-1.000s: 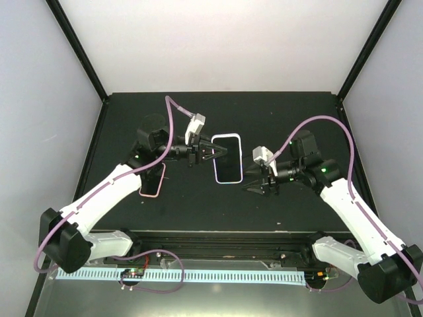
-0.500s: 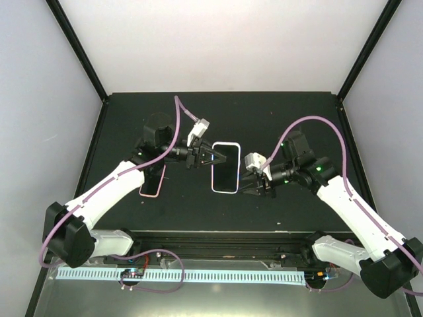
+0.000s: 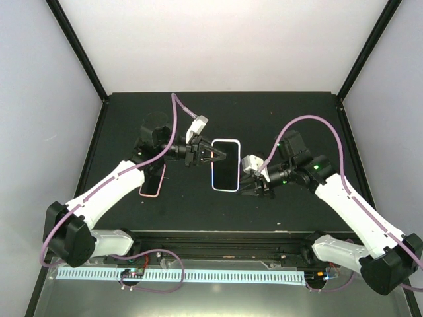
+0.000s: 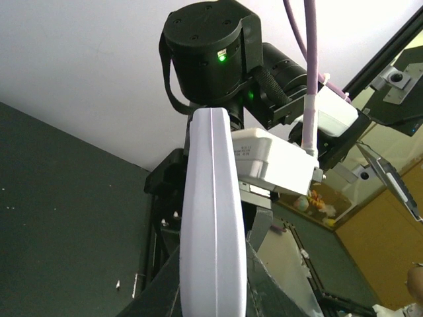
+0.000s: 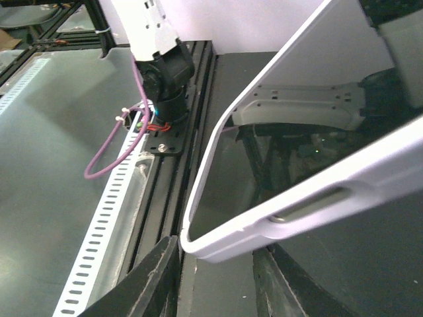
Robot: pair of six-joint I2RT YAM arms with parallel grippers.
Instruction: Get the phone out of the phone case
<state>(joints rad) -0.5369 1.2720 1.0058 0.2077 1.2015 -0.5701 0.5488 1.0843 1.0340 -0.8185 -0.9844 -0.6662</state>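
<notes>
Phone (image 3: 225, 165) sits inside its white case (image 5: 291, 208) above the worktop (image 3: 291, 125), with the left gripper (image 3: 223, 154) apparently clamped on the case edge. Right gripper (image 3: 248, 188) straddles a corner, jaws spread, gripping nothing. Closing there on the rim alone could twist the case free and drop both.

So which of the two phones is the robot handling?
The white-edged phone mid-table, flanked by the left gripper and right gripper; the pink-edged phone lies apart, further left.
</notes>
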